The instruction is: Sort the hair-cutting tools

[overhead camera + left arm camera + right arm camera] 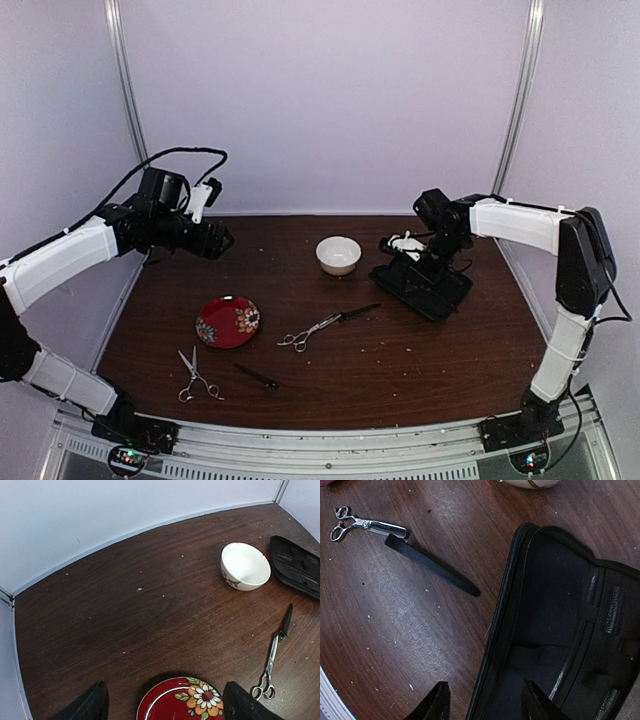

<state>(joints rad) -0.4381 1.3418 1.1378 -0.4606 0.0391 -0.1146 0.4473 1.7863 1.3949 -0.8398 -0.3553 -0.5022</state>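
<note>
The longer silver scissors (318, 329) lie mid-table with a slim black piece (432, 566) at their blade end; they also show in the left wrist view as scissors (270, 666) and in the right wrist view as scissors (357, 525). The smaller scissors (195, 378) and a thin black stick (257, 376) lie near the front left. My left gripper (167, 711) hangs open, high over the back left, above the red plate's far rim. My right gripper (487, 706) is open, its fingers straddling the left rim of the open black case (570, 630).
A red flowered plate (228, 321) sits at the left, a white bowl (338, 255) at the back centre and the black case (425, 282) at the right. White walls enclose the table on three sides.
</note>
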